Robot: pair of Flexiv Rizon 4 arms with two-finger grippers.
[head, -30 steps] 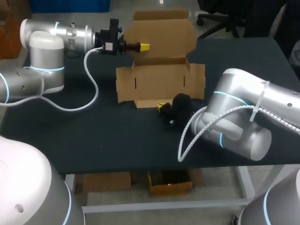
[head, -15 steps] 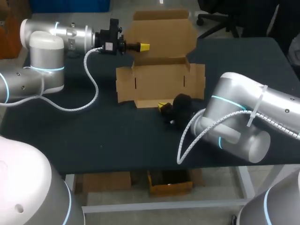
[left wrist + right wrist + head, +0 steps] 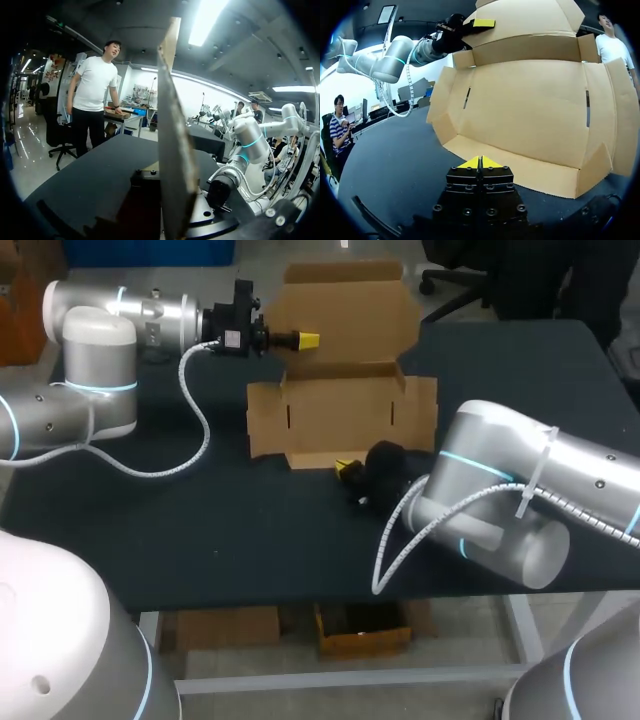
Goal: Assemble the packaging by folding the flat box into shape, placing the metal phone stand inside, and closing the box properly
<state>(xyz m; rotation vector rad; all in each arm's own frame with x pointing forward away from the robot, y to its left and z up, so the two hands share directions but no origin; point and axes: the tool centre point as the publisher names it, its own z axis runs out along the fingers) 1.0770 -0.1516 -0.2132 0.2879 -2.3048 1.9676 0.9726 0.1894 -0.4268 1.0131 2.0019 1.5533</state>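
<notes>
A brown cardboard box (image 3: 340,415) lies unfolded on the black table, its side flaps spread out. Its lid (image 3: 345,310) stands raised at the back, and my left gripper (image 3: 306,340) is shut on the lid's edge. In the left wrist view the lid (image 3: 172,150) runs edge-on between that gripper's fingers and hides one of them. My right gripper (image 3: 345,468) is low at the box's front flap, shut with nothing in it. In the right wrist view its yellow tips (image 3: 480,162) meet just before the front flap (image 3: 520,172), and the left gripper (image 3: 484,23) shows on the lid beyond.
My left arm's white cable (image 3: 195,430) hangs down to the table left of the box. Bare black tabletop (image 3: 200,530) stretches to the front and left. My right arm's bulky elbow (image 3: 500,510) sits over the table's front right.
My right arm's elbow has drifted a little to the left; its gripper stays at the box's front flap. The left arm and the lid have not moved.
</notes>
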